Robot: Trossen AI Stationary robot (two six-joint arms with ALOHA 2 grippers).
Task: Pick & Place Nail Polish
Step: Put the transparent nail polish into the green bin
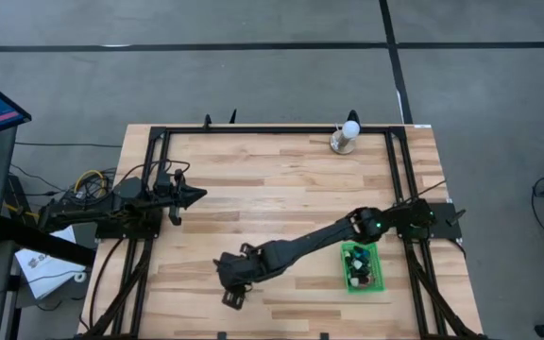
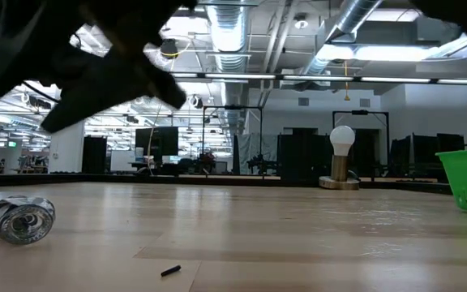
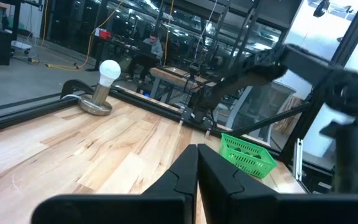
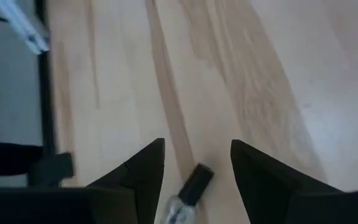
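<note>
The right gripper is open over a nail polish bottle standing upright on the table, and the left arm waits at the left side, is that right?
Not quite: the nail polish bottle is lying on its side, not standing upright. The right wrist view shows it flat on the wooden table, dark cap pointing away, between the fingers of the open right gripper. The left gripper does wait at the left side.

The setting is an industrial robotics lab or workshop. The wooden bench (image 1: 281, 189) carries a black metal frame (image 1: 159, 132) and stands on a grey concrete floor (image 1: 253, 76). Beyond the bench, exposed ceiling ducts (image 2: 233, 32) and strip lighting run over an open hall. A person (image 3: 154, 45) sits at a distant workstation among further framed rigs.
</note>
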